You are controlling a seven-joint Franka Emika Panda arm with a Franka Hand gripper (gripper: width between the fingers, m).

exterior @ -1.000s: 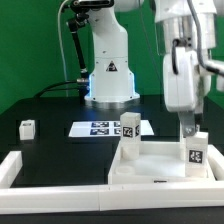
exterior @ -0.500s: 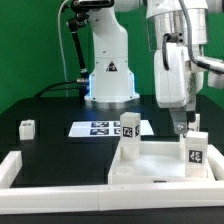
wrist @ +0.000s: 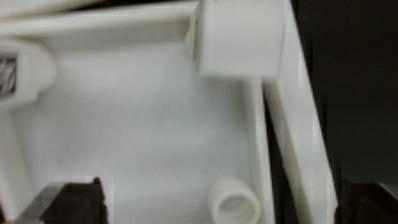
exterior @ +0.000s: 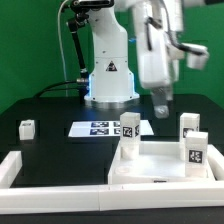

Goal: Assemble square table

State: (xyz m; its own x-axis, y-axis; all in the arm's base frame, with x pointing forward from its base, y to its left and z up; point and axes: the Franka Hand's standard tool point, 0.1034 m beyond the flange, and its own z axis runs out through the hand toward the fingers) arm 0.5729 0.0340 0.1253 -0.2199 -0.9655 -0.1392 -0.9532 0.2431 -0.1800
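The square table panel [exterior: 160, 165] lies flat at the exterior view's right, rim up. Three tagged white leg blocks stand on it: one at the left [exterior: 128, 132], one at the far right [exterior: 187, 124], one at the near right [exterior: 194, 150]. A further leg block [exterior: 27, 127] lies loose at the exterior view's left. My gripper [exterior: 160, 104] hangs above the panel between the standing legs, open and empty. The wrist view shows the panel's surface [wrist: 143, 140], a leg [wrist: 240, 40], a round socket [wrist: 237, 200] and my gripper [wrist: 217, 212], with two dark fingers [wrist: 71, 203].
The marker board [exterior: 105, 128] lies behind the panel, before the robot base [exterior: 108, 80]. Long white border bars run along the front [exterior: 60, 195] and the left [exterior: 12, 165] of the table.
My gripper has risen from the near right leg and moved to the exterior view's left, leaving that leg standing uncovered. The parts have not moved.
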